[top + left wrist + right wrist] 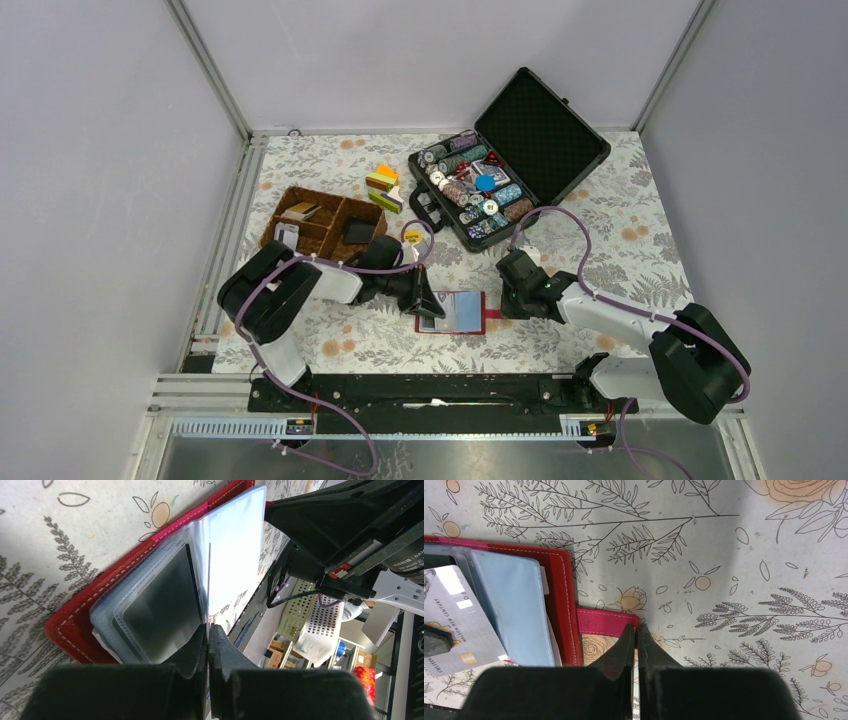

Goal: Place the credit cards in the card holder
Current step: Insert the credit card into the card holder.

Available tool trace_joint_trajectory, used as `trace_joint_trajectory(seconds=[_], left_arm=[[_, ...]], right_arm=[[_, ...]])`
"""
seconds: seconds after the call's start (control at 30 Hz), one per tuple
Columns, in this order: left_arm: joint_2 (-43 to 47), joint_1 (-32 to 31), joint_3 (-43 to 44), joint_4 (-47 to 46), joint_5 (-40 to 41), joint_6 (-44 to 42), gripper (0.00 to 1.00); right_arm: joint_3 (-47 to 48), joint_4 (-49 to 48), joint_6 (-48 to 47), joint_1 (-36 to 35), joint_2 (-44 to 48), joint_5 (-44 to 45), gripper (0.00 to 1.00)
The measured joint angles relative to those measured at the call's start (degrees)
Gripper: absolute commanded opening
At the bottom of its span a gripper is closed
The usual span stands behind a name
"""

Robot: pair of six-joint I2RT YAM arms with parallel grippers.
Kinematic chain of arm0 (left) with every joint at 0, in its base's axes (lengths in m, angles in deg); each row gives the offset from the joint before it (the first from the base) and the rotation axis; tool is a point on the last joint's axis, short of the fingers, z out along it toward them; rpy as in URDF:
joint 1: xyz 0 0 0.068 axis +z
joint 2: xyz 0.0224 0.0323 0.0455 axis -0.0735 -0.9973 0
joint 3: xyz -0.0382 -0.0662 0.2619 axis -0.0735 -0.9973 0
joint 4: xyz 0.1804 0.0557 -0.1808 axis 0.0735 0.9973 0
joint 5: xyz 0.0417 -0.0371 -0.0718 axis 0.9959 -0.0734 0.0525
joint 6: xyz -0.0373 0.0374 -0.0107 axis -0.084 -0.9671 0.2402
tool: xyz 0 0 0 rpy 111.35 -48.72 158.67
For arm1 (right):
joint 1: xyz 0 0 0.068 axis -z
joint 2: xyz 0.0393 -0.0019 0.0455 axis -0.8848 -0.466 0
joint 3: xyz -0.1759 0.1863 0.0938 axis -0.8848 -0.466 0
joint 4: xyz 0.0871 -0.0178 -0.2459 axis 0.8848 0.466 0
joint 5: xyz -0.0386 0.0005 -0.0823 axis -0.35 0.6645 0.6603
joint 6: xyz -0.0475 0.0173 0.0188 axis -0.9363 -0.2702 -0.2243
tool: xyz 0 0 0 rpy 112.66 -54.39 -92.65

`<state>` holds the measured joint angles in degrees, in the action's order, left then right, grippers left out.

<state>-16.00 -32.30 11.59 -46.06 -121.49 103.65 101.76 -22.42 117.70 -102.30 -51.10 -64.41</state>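
Floral cloth [620, 240] covers the table inside pale grey walls, and we see the card holder [465, 312] lying open near the front edge, between the two arms, its red cover down and its clear, light blue pockets facing up. Our left gripper [208, 627] is closed on a grey credit card with a chip, which it holds over the pockets. Our right gripper [636, 629] has its fingers pressed together, tips at the corner of the red tab [606, 621] that sticks out from the holder's right edge; whether the tab is pinched or only touched we cannot tell. Further back on the left, more credit cards [357, 231] lie in the compartments of a wicker basket [272, 228]. Coloured blocks [383, 187] sit just behind it, and a black case [545, 125] stands open at the back with poker chips [470, 185] inside.
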Motion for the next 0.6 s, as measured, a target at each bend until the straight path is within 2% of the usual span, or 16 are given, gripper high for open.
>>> trace_joint_trajectory(seconds=[0.6], left_arm=[[-3.8,0.0,0.2,-3.1,-1.7,1.2,0.0]], right_arm=[[0.1,0.0,0.0,0.0,-0.1,0.2,0.0]])
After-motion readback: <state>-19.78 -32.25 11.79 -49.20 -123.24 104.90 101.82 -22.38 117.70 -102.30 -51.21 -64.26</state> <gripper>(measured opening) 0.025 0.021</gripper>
